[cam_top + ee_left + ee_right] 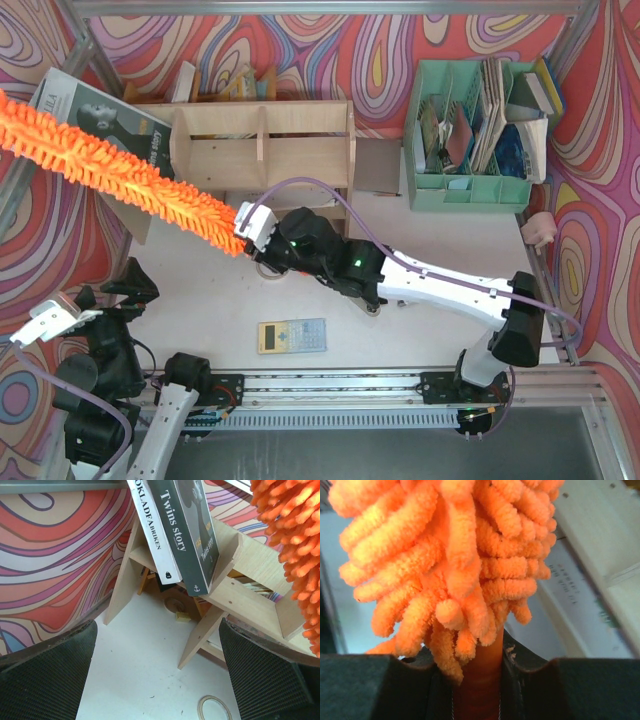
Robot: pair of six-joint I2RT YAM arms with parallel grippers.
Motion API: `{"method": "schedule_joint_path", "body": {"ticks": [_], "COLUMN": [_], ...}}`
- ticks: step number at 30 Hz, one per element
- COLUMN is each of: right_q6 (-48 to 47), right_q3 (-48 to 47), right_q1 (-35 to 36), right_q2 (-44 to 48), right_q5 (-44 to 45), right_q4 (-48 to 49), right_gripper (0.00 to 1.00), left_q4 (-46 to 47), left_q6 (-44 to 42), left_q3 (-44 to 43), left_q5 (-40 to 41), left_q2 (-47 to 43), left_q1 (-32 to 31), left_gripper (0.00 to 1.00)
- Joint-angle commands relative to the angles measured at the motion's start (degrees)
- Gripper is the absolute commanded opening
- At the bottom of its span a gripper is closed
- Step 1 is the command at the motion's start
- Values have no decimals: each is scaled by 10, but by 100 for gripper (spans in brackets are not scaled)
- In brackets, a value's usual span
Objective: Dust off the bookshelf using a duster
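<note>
Top external view: the right gripper (249,228), at centre frame, is clamped on the handle end of the duster (110,165); its orange head runs to the upper left corner, crossing the left end of the bookshelf (290,150) and the leaning books (100,115); whether the noodles touch the wood cannot be told from above; the left gripper (45,322) hangs idle at lower left; a calculator (292,335) lies at lower centre.

Left wrist view: its fingers (45,680) stand wide apart in the lower corners, nothing between them; the books lean on the shelf's end at top centre; the fluffy head hangs at the upper right edge, above the plywood boards.

Right wrist view: the head fills the frame; the thin handle is pinched between the dark pads (370,690) at the bottom.

The sweep over the shelf's left end looks to be the step in hand; done well, it probably calls for a firm hold on that slim handle, a slow pass along the boards, and care not to topple the books.
</note>
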State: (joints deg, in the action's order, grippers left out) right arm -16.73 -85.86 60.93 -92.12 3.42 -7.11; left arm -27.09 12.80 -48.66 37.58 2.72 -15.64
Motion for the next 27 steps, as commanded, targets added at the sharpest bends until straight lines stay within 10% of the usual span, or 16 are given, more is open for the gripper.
{"method": "schedule_joint_path", "body": {"ticks": [1,27], "right_q6": [179,364], "right_q3": [13,-21], "right_q1": [17,76], "right_q2": [0,-169], "right_q5": [9,131], "right_q4": [104,137], "right_gripper": [0,0], "left_q4": [-2,-2], "left_q6": [-9,-12], "left_q3": [-4,-3], "left_q5": [6,8], "left_q2": [6,7], "left_q1": [3,3], "left_gripper": [98,98]}}
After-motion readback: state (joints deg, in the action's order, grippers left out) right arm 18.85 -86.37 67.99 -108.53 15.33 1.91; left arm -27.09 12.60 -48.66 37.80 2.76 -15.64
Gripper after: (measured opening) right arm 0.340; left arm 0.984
